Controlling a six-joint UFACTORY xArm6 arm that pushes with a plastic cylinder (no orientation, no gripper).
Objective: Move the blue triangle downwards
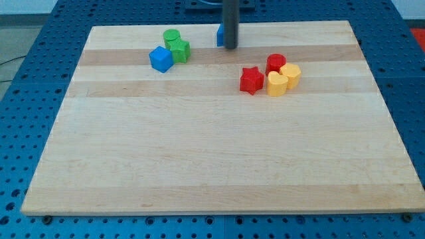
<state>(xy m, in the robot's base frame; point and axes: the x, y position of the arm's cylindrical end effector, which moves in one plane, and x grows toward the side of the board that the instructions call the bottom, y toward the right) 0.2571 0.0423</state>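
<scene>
The blue triangle (pixel 219 36) sits near the view's top edge of the wooden board (pixel 219 146), mostly hidden behind the dark rod. Only its left part shows. My tip (pixel 230 48) rests on the board just right of and slightly below the blue triangle, touching or nearly touching it.
A blue cube (pixel 161 58) sits at the upper left with a green cylinder (pixel 172 37) and a green star (pixel 180 50) next to it. At the right, a red star (pixel 252 80), a red cylinder (pixel 275 64) and two yellow blocks (pixel 277 84) (pixel 290 75) cluster together.
</scene>
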